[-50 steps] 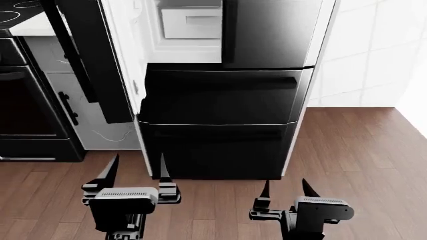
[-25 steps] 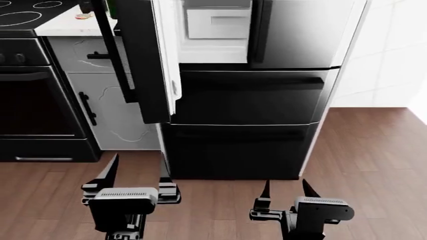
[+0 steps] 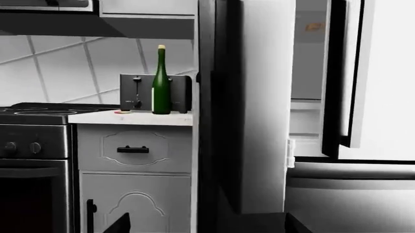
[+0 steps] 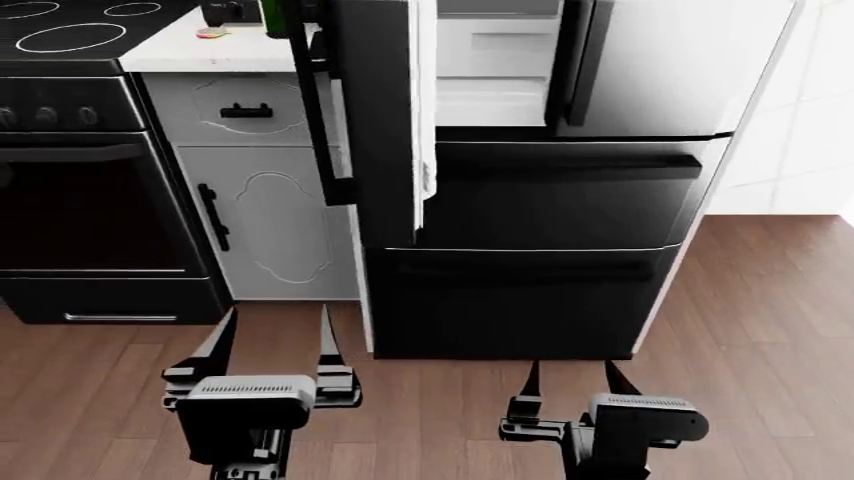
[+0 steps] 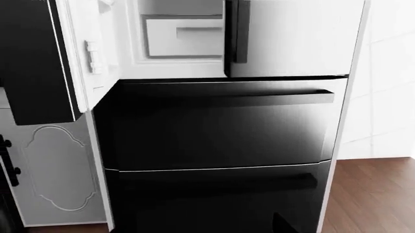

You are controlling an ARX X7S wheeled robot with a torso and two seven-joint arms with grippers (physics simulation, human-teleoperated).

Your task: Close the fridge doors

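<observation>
The left fridge door (image 4: 376, 120) stands swung wide open toward me, glossy black outside with a white lining (image 5: 87, 48). In the left wrist view this door (image 3: 259, 107) fills the middle. The right fridge door (image 4: 681, 60) lies almost flat against the fridge front, its inner edge (image 5: 234, 34) looking slightly ajar. Between them the white interior with a bin (image 4: 494, 50) shows. My left gripper (image 4: 274, 345) is open, low over the floor in front of the open door. My right gripper (image 4: 574, 380) is open too, before the lower drawers. Neither touches anything.
Two wide black drawer fronts (image 4: 534, 200) sit below the doors. Left of the fridge are a grey cabinet (image 4: 267, 220) and a black oven (image 4: 80, 200) under a stovetop. A green bottle (image 3: 161, 82) and toaster (image 3: 137, 92) stand on the counter. Wood floor (image 4: 747, 330) lies below.
The whole scene has slid rightward in the head view: fridge, open door and oven sit further right, and more of the cabinet and stove shows. Both grippers keep the same open pose.
</observation>
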